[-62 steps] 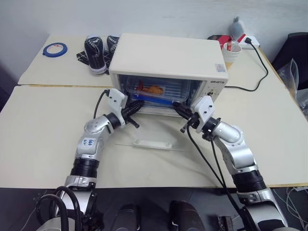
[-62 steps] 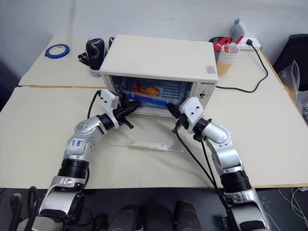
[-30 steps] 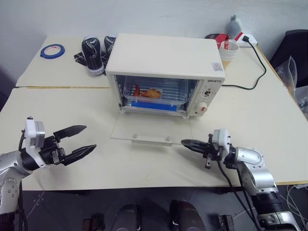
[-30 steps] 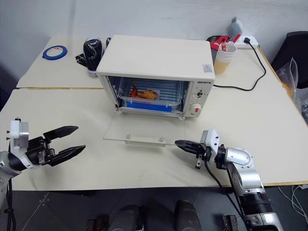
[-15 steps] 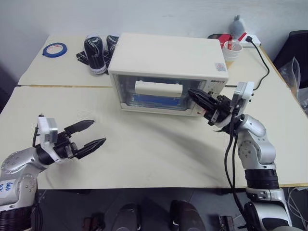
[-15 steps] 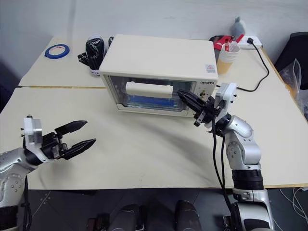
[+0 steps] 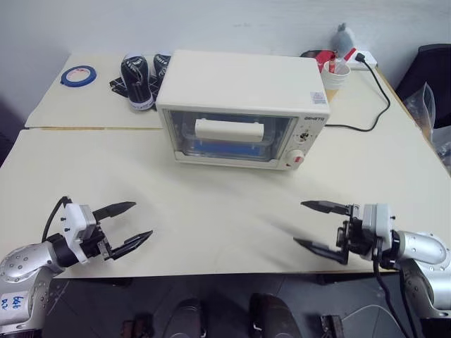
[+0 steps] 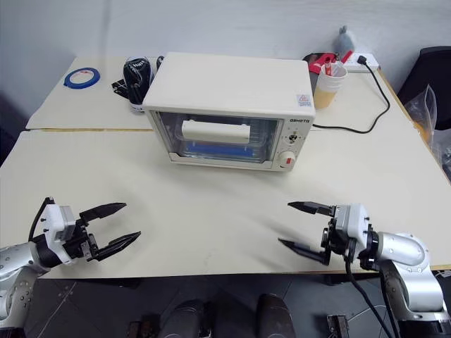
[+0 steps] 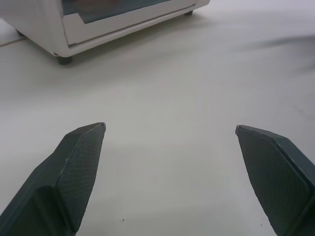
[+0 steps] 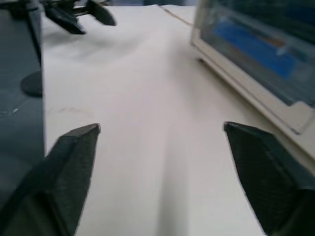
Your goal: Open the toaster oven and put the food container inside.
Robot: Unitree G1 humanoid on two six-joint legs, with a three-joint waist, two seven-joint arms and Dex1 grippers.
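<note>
The cream-white toaster oven (image 7: 243,84) stands at the middle of the table with its glass door up and shut, its white bar handle (image 7: 229,130) across the front. Behind the glass the food container (image 8: 215,146) shows as a blue strip and a clear box. My left gripper (image 7: 141,220) hovers open near the table's front left edge, nothing between its fingers. My right gripper (image 7: 299,223) is open near the front right edge, pointing left and empty. Both stand well clear of the oven. The right wrist view shows the oven front (image 10: 256,59) and the left gripper (image 10: 74,14).
A blue tape roll (image 7: 78,74) and dark rounded objects (image 7: 137,81) lie at the back left. A paper cup (image 7: 337,74) stands behind the oven's right corner. A black cable (image 7: 380,98) runs along the back right. Bare tabletop (image 9: 162,93) lies between the grippers and the oven.
The oven door, down a second ago, is now up and shut. My right gripper has left the door, drawn back to the front edge and opened. The left gripper has sunk a little.
</note>
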